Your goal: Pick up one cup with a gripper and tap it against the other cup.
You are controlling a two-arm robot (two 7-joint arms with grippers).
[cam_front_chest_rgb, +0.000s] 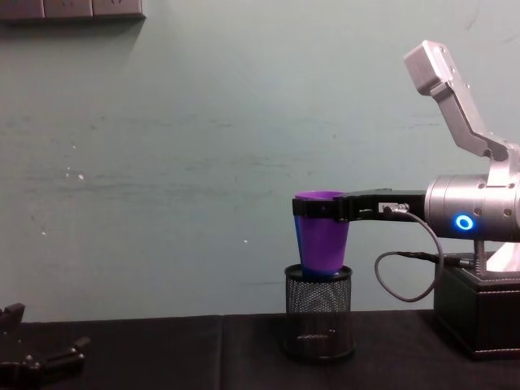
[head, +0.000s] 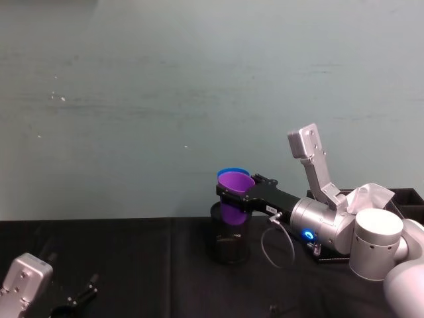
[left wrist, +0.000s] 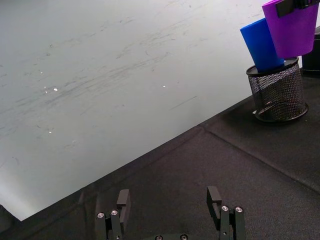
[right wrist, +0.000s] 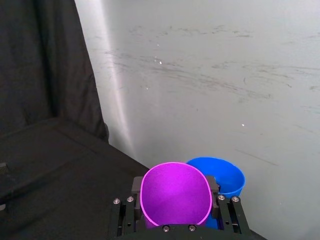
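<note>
We see the purple cup [cam_front_chest_rgb: 321, 237], clenched by the right gripper [right wrist: 175, 183], hiding most of the blue cup [left wrist: 261, 44] in a mesh holder [cam_front_chest_rgb: 318, 315]; the left gripper [left wrist: 170, 201] hangs with fingers spread.

Probably a robotics lab: a scuffed pale green wall [head: 199, 79] backs a tabletop [head: 132, 265] draped in black cloth, a silver robot arm [cam_front_chest_rgb: 475, 219] with a glowing blue ring carries the right claw [cam_front_chest_rgb: 321, 210], and a mesh pen holder [cam_front_chest_rgb: 318, 325] stands near a tissue box [cam_front_chest_rgb: 475, 313].
</note>
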